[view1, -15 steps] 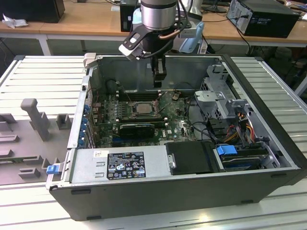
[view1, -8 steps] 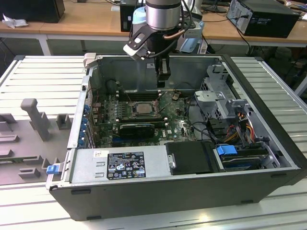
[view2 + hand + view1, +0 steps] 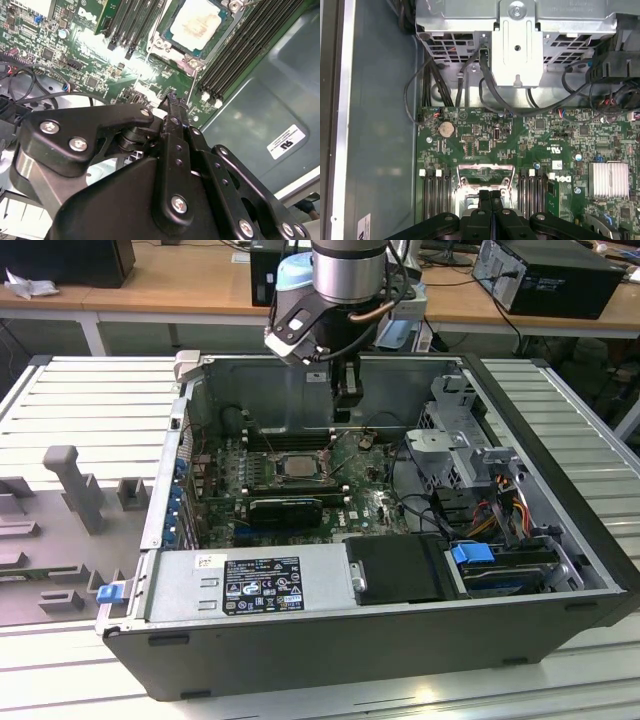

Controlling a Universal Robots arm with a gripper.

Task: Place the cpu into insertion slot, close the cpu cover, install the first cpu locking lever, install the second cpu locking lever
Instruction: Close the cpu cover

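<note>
Already one cpu sits in one insertion slot.

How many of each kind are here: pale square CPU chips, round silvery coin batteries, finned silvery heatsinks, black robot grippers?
Pale square CPU chip: 1
Round silvery coin battery: 1
Finned silvery heatsink: 1
Black robot gripper: 1
Total: 4

We see the cpu with a dull, pale metal face. Around it the insertion slot has a shiny silver metal rim. Beside the cpu, the memory slots look like black plastic. The tool near it is matt black with shiny screws.
</note>
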